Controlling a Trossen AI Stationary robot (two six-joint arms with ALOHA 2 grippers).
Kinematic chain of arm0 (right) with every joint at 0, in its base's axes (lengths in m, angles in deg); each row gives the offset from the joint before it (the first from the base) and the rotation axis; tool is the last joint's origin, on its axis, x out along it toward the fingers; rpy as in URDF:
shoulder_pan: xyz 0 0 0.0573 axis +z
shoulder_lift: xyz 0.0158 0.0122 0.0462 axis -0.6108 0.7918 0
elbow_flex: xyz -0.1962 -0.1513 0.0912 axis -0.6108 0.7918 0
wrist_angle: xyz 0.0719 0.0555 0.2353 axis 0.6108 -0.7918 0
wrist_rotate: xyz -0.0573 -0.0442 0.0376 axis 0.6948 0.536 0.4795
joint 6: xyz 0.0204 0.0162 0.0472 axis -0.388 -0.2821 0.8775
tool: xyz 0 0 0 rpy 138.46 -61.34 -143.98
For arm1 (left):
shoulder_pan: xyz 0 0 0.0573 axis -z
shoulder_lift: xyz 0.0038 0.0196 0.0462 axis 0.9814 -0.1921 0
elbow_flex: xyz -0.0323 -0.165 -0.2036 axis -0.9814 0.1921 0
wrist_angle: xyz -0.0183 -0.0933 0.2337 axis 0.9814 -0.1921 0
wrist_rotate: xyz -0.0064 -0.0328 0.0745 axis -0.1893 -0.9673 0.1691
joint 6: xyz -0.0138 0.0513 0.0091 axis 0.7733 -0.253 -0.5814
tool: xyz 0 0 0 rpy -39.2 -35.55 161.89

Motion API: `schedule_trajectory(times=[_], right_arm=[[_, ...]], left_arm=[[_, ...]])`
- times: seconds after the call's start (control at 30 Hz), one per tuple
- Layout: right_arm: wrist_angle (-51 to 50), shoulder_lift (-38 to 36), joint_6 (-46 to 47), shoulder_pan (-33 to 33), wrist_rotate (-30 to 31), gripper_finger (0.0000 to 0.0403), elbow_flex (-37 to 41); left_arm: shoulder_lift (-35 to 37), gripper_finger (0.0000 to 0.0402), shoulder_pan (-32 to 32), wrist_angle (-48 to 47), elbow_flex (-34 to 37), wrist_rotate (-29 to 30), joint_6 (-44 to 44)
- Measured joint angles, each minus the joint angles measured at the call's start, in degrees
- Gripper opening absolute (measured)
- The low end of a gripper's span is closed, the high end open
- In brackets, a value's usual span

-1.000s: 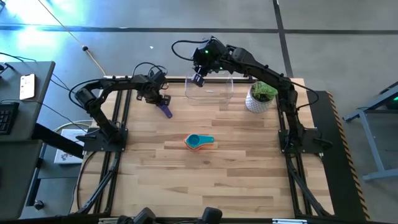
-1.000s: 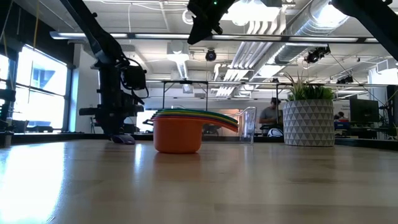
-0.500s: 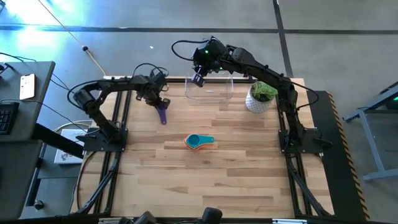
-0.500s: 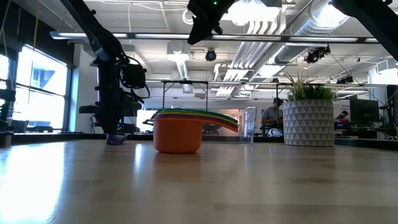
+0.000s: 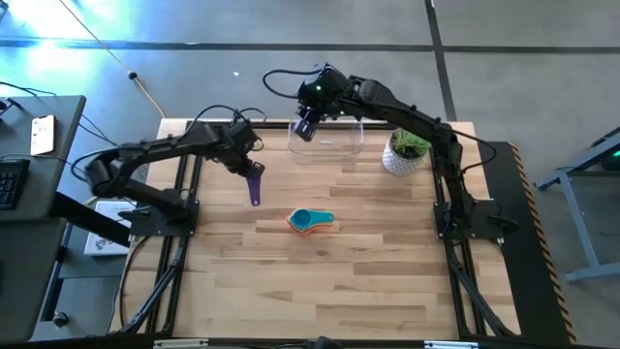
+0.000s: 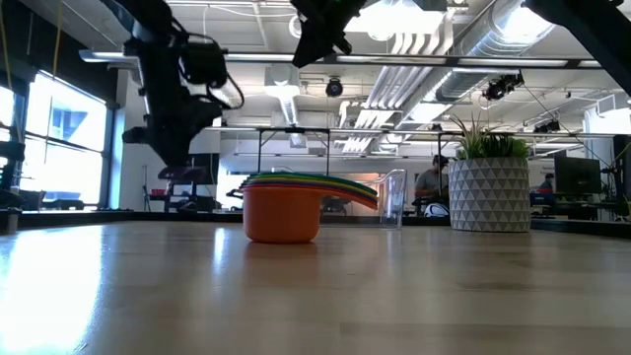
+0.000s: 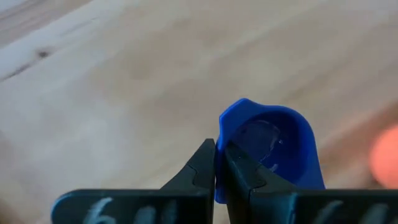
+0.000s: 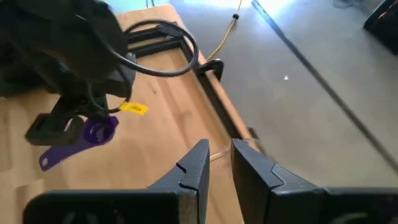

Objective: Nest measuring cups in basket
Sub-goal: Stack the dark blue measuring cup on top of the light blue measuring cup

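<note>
A: How far along does the nesting look?

B: Partway, by my reading. A stack of measuring cups (image 5: 310, 221) sits near the middle of the table (image 5: 329, 281), teal on top and orange at the bottom, with red, yellow and green rims showing between in the low view. Those are nested in one another, but on the wood, not in the basket.

A: And the basket?

B: The clear basket (image 5: 326, 142) stands at twelve o'clock on the table, well apart from the stack, just beside the white pot with the plant (image 5: 404, 152) at about one o'clock. I see no cup inside it.

A: What is the left arm doing?

B: The left gripper (image 5: 248, 165) is at about ten o'clock from the stack, its fingers pinched tight on the rim of the purple measuring cup (image 5: 254, 178), which hangs clear of the table, handle pointing toward six. In the left wrist view that cup (image 7: 273, 152) reads blue.

A: The right one?

B: The right gripper (image 5: 306, 124) hovers over the basket's nine o'clock wall, fingers narrowly apart and holding nothing.

A: So what remains?

B: Likely adding the purple cup to the stack, then getting the whole set into the basket.
</note>
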Motion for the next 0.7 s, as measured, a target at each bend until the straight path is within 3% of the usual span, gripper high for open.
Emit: schedule_trajectory(times=[0.37, 0.7], right_arm=[[-4.1, 0.0, 11.8, 5.1, 2.7, 0.006, 0.0], [-6.5, 0.0, 22.8, 12.5, 5.2, 0.006, 0.0]], left_arm=[[12.4, 0.0006, 19.0, -6.5, 0.3, 0.6, 12.4], [15.8, 0.0006, 40.2, -2.9, 7.4, 5.1, 31.4]])
